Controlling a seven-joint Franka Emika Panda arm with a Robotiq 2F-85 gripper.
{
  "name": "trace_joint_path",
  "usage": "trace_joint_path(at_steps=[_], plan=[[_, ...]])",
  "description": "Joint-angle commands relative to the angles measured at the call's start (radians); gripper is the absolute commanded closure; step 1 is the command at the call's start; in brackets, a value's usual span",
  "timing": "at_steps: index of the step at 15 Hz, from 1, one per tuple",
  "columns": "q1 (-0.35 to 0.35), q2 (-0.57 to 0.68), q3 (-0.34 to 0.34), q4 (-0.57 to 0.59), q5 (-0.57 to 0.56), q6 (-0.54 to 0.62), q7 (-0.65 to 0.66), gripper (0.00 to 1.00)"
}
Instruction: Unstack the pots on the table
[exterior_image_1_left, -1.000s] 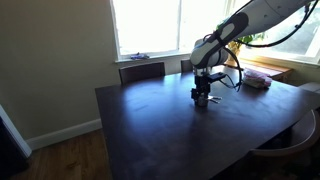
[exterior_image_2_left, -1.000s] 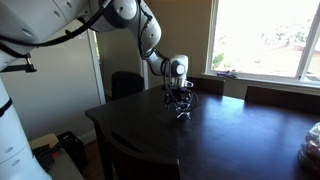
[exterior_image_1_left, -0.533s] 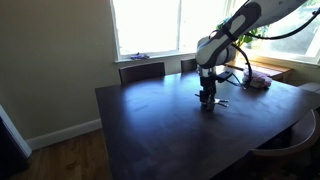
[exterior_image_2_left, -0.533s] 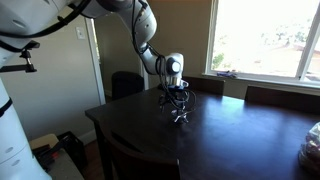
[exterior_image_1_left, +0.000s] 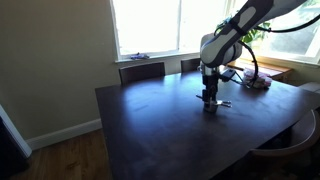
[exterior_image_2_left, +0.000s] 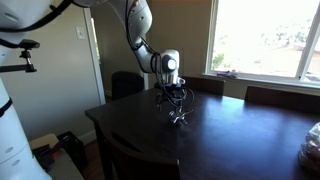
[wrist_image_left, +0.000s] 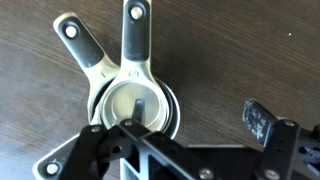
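Gripper (wrist_image_left: 178, 132) spread wide, holding nothing. In the wrist view we see it hanging over the table (wrist_image_left: 40, 95), with one finger (wrist_image_left: 98, 140) at the rim of the pots (wrist_image_left: 140, 100) and its opposite finger well off to the side above bare wood. We cannot tell whether the near finger touches the rim. The pots sit nested in one stack on the table; they are grey metal, and the top one is pale inside. We count three handles (wrist_image_left: 135, 30) fanning out over the table top: one points straight at the top of the wrist view, one slants beside it, and one pokes out from under the near finger.

In both exterior views the gripper (exterior_image_1_left: 209, 92) points straight down at the table, fingertips low at the stack (exterior_image_1_left: 212, 104). The stack stands on the table's window-side half, well in from the table's near edge. The white arm (exterior_image_2_left: 140, 35) reaches in from above the table. A chair back (exterior_image_1_left: 141, 70) is tucked in at the table's far edge. A pinkish folded item (exterior_image_1_left: 258, 80) lies at the table's far corner. The window (exterior_image_1_left: 150, 25) is bright behind the table.
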Motion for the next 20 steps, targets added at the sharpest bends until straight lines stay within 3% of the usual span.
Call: trace_joint_path(at_steps=[1,13,14,15,17,20], plan=[[0.009,-0.093,-0.001,-0.085,-0.028,0.085,0.031,0.00],[0.026,-0.013,-0.037,-0.004,-0.038,0.065,0.168,0.01],[0.025,-0.006,-0.037,0.002,-0.035,0.061,0.176,0.04],[0.023,-0.001,-0.036,0.006,-0.032,0.059,0.179,0.26],[0.019,0.004,-0.034,0.011,-0.026,0.060,0.185,0.34],[0.012,0.005,-0.028,0.026,-0.010,0.052,0.195,0.56]])
